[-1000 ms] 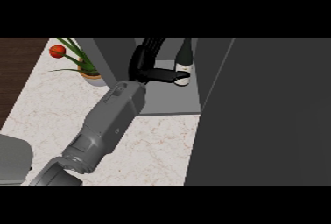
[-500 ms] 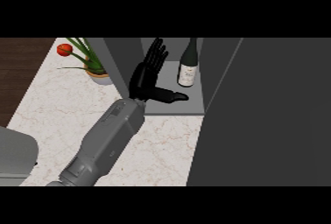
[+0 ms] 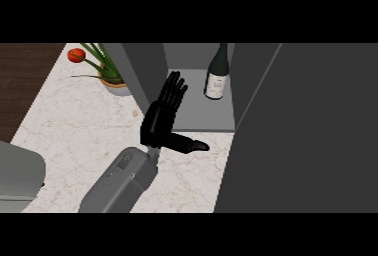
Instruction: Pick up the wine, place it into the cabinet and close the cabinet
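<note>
We see the wine (image 3: pixel 216 75) standing upright at the back of the cabinet (image 3: pixel 199 112) shelf, apart from the left hand (image 3: pixel 164 117), whose fingers are straight and thumb spread, holding nothing, so we judge the release is done.

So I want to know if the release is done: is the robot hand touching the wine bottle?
Apart. The head view shows the open robot hand left of the wine bottle, with bare cabinet shelf between them.
</note>
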`<state>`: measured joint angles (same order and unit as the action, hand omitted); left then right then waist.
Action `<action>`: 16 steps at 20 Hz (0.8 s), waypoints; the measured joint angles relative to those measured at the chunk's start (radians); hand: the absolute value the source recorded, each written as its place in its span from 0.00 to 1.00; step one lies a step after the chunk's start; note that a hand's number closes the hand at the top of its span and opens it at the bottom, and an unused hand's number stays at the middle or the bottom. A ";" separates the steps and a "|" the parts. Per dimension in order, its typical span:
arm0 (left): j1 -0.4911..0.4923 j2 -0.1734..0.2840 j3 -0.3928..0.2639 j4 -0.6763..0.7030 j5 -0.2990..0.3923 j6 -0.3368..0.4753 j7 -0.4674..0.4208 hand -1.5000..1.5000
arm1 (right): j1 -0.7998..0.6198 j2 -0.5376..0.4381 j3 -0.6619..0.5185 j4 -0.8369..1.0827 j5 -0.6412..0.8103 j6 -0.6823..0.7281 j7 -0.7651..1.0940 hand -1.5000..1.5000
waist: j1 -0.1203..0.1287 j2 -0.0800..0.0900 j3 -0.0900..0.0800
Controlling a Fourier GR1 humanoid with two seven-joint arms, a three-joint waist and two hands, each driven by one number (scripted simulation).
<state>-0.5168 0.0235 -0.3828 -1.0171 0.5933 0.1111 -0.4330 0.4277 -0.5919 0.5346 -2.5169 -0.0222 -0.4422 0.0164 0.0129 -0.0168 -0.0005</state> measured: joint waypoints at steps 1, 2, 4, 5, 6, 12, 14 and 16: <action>0.036 0.004 -0.011 -0.031 -0.003 -0.001 -0.002 0.00 | -0.005 -0.002 -0.004 -0.001 0.000 -0.001 0.004 0.00 | -0.001 0.001 0.000; 0.078 0.013 -0.020 -0.067 -0.004 -0.004 -0.005 0.00 | -0.001 -0.006 -0.002 -0.001 0.001 0.001 0.001 0.00 | -0.002 0.002 0.000; 0.154 0.028 -0.041 -0.149 -0.007 0.001 0.003 0.00 | 0.004 -0.013 -0.010 -0.001 0.000 0.007 -0.008 0.00 | -0.003 0.003 0.000; 0.194 0.036 -0.053 -0.187 -0.009 0.003 0.005 0.00 | 0.008 -0.021 -0.013 -0.001 0.001 0.012 -0.012 0.00 | -0.004 0.003 0.000; 0.232 0.052 -0.057 -0.221 -0.005 -0.006 0.005 0.00 | 0.005 -0.026 -0.013 -0.002 0.001 0.010 -0.004 0.00 | -0.004 0.004 0.000; 0.362 0.128 -0.036 -0.368 0.031 -0.055 0.021 0.00 | -0.008 -0.069 0.001 -0.004 0.002 0.053 0.008 0.00 | -0.012 0.007 0.000; 0.394 0.159 -0.017 -0.395 0.043 -0.080 0.017 0.00 | -0.013 -0.081 0.012 -0.003 0.002 0.075 0.001 0.00 | -0.014 0.009 0.000; 0.429 0.191 -0.003 -0.431 0.051 -0.101 0.012 0.00 | -0.017 -0.090 0.022 -0.002 -0.001 0.101 -0.009 0.00 | -0.012 0.009 0.000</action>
<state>-0.0874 0.2146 -0.3857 -1.4477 0.6439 0.0097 -0.4209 0.4110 -0.6817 0.5566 -2.5190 -0.0228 -0.3416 0.0075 0.0005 -0.0077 -0.0007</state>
